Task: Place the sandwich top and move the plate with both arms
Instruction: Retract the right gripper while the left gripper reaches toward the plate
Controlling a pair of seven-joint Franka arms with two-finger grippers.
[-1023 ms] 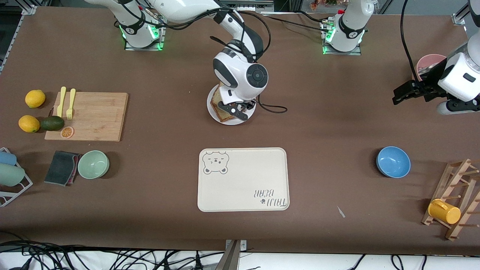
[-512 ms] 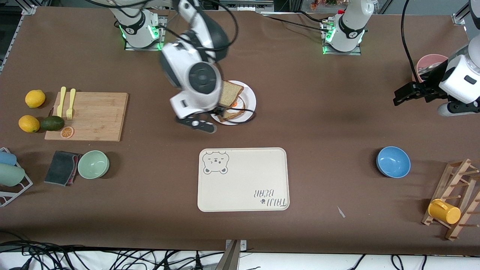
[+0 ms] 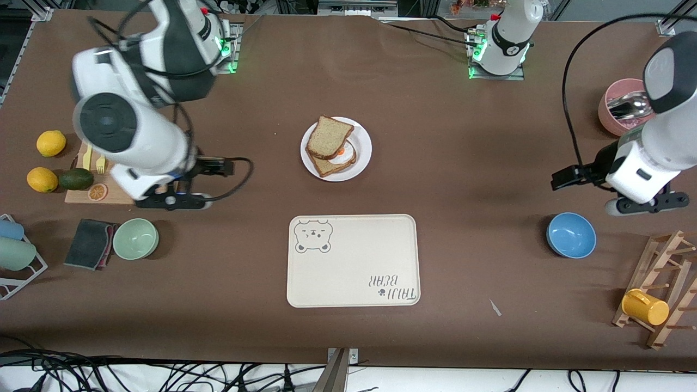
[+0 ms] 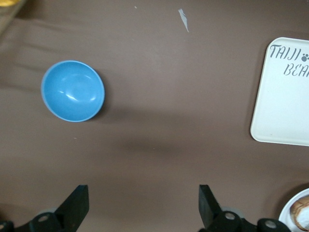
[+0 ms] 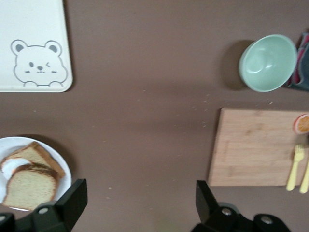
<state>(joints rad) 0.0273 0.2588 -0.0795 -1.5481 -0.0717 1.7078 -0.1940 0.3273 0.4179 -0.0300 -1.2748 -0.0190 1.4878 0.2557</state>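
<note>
The white plate (image 3: 361, 159) stands mid-table, between the two arm bases and the bear tray. The sandwich top (image 3: 328, 137) lies on it, leaning askew over the bread slice with the fried egg (image 3: 338, 159), part of which still shows. In the right wrist view the plate (image 5: 60, 164) and sandwich top (image 5: 29, 186) sit at the edge. My right gripper (image 3: 218, 166) (image 5: 139, 205) is open and empty over bare table between the cutting board and the plate. My left gripper (image 3: 563, 179) (image 4: 142, 205) is open and empty over bare table near the blue bowl.
A cream bear tray (image 3: 353, 260) lies nearer the front camera than the plate. A cutting board (image 3: 136, 169), lemons, an avocado and a green bowl (image 3: 135, 238) sit at the right arm's end. A blue bowl (image 3: 571, 234), pink bowl (image 3: 612, 114) and mug rack (image 3: 661, 283) sit at the left arm's end.
My right gripper let go of the sandwich top over the plate and swung away toward the cutting board. My left arm came down toward the blue bowl.
</note>
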